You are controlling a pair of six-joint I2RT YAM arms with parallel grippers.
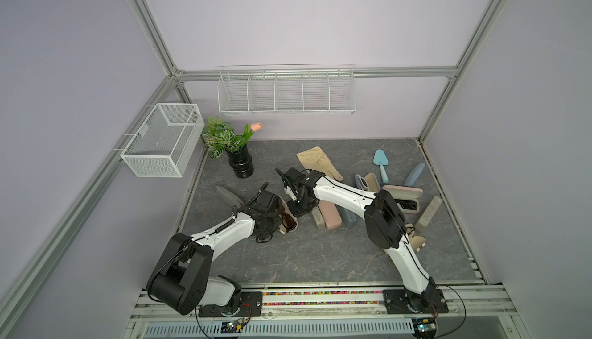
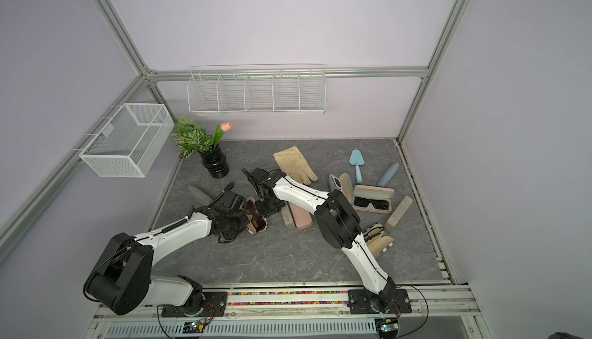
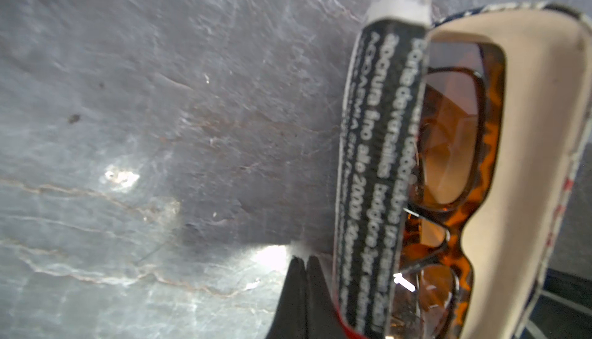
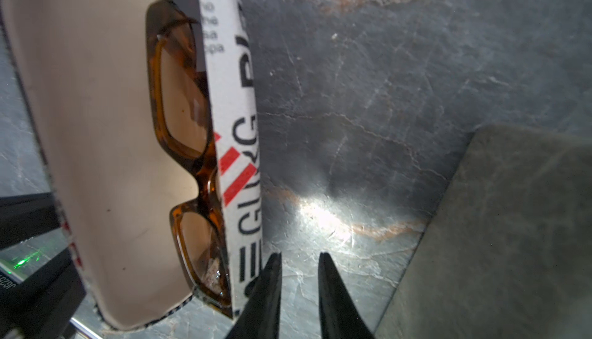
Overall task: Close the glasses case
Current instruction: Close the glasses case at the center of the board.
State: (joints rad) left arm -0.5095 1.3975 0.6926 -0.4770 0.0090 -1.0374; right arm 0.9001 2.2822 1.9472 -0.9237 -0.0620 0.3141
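Open case (image 4: 96, 129) is lying between the arms; left end effector (image 3: 302, 262), pressed together, and right end effector (image 4: 299, 257), slightly apart and empty, are flanking its long sides.

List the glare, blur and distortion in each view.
Left wrist view: a white glare patch on the table beside the glasses case, whose printed lettering is smeared. Right wrist view: a similar hot spot on the table by the right gripper, which shows as a black silhouette. Both top views: even, soft light; the frame posts lean outward, as a wide lens gives.
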